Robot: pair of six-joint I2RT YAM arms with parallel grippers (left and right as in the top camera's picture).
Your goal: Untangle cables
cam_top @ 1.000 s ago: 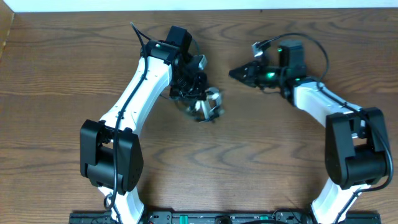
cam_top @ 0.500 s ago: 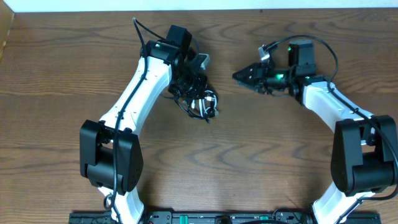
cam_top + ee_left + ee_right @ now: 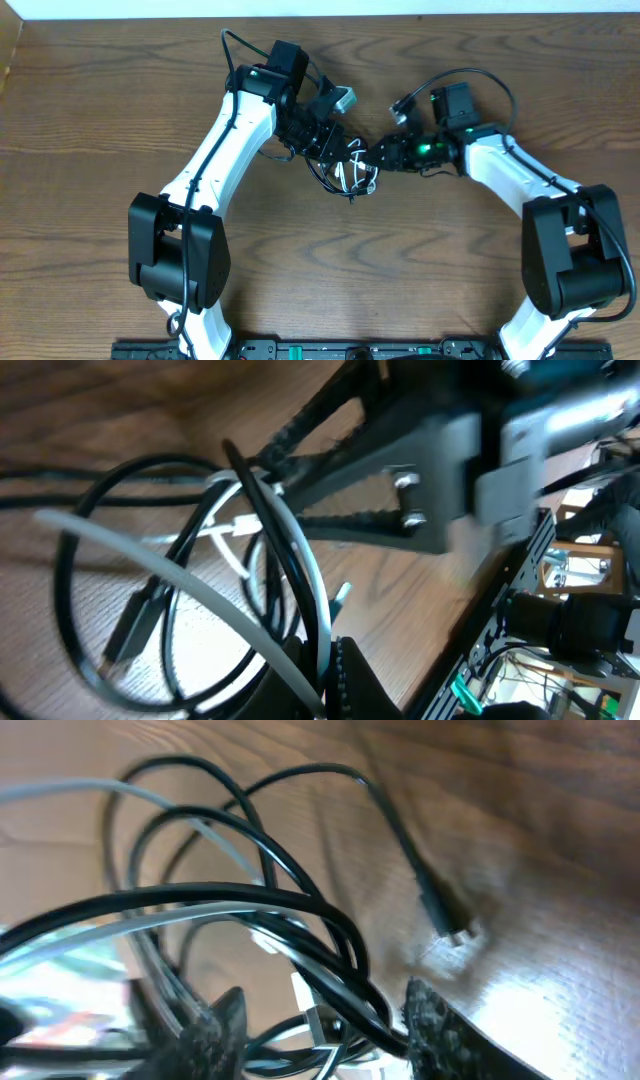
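Note:
The black and white cables hang as one tangled bundle of loops just above the table's middle. My left gripper is shut on them; in the left wrist view a black and a white strand are pinched between its fingers. My right gripper reaches into the bundle from the right. In the right wrist view it is open, with its fingers on either side of several black loops and a white plug. A black plug dangles free over the wood.
The thick black robot wire arcs over the right wrist. The brown wooden table stretches out on all sides. The arm bases stand near the front edge.
My right gripper has moved toward the front edge and down to the bundle. My left gripper has carried the bundle to the right, toward the table's middle, meeting it.

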